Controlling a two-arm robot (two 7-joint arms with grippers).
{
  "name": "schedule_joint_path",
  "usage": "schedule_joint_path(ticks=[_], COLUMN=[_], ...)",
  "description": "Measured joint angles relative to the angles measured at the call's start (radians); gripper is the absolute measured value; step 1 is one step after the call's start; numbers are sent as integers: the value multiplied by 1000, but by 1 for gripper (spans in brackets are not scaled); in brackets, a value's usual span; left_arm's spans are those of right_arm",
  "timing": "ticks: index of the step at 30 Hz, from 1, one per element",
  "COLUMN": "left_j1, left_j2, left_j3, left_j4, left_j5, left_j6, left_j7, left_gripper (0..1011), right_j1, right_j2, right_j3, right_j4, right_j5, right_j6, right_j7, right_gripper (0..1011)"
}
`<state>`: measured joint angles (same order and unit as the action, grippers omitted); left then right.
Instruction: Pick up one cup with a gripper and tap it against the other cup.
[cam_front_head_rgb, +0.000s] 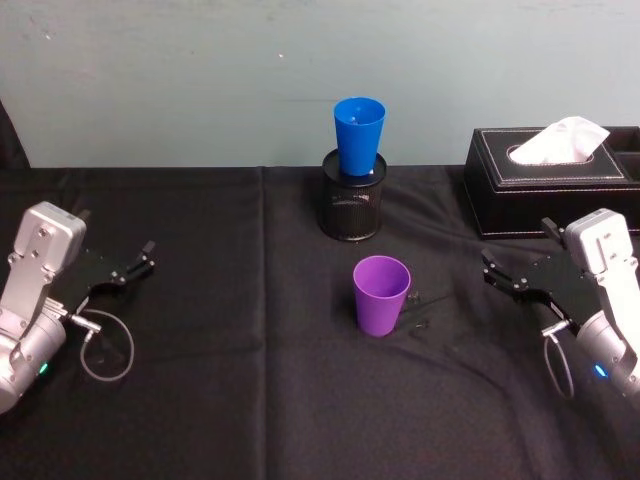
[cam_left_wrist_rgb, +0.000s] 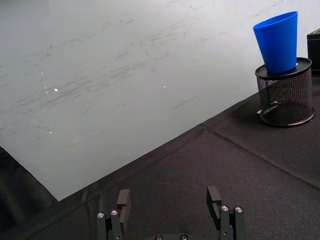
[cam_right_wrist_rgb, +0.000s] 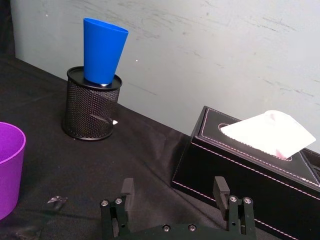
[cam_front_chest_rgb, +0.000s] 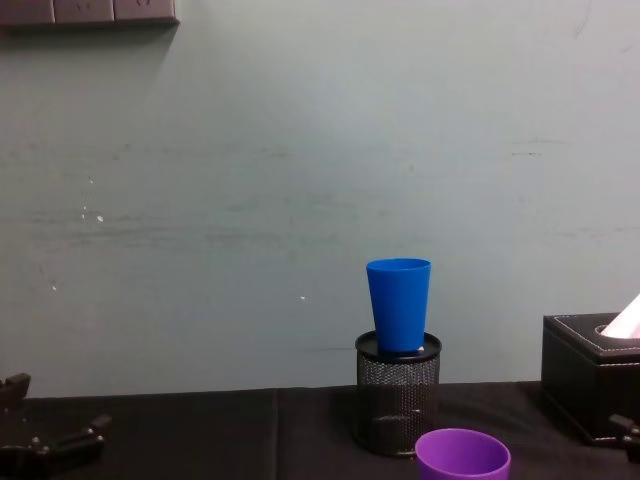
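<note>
Holds nothing: right tool (cam_front_head_rgb: 492, 272) and left tool (cam_front_head_rgb: 135, 262) both released. Leaves purple cup (cam_front_head_rgb: 381, 293) upright on the surface (cam_front_head_rgb: 230, 390) between them, nearer the right tool, likely for a side grasp. Perches blue cup (cam_front_head_rgb: 358, 135) on mesh holder (cam_front_head_rgb: 351, 208) beyond both, seemingly raised for tapping.

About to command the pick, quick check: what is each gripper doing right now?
Left gripper: open, holding nothing.
Right gripper: open, holding nothing.
</note>
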<state>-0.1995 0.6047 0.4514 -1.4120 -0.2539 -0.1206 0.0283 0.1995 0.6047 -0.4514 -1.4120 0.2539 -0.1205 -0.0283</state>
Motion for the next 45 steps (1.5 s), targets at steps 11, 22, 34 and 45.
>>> schedule_joint_path(ticks=[11, 22, 34, 45], left_j1=[0, 0, 0, 0], left_j2=[0, 0, 0, 0], left_j3=[0, 0, 0, 0], left_j4=[0, 0, 0, 0], left_j5=[0, 0, 0, 0], left_j6=[0, 0, 0, 0], left_j7=[0, 0, 0, 0], left_gripper=[1000, 1000, 1000, 1000], right_j1=[0, 0, -119, -84], right_j2=[0, 0, 20, -73], right_j3=[0, 0, 19, -42], right_j4=[0, 0, -103, -46], right_j5=[0, 0, 73, 77], right_j6=[0, 0, -37, -48], right_j7=[0, 0, 119, 228], right_gripper=[1003, 1003, 1003, 1003])
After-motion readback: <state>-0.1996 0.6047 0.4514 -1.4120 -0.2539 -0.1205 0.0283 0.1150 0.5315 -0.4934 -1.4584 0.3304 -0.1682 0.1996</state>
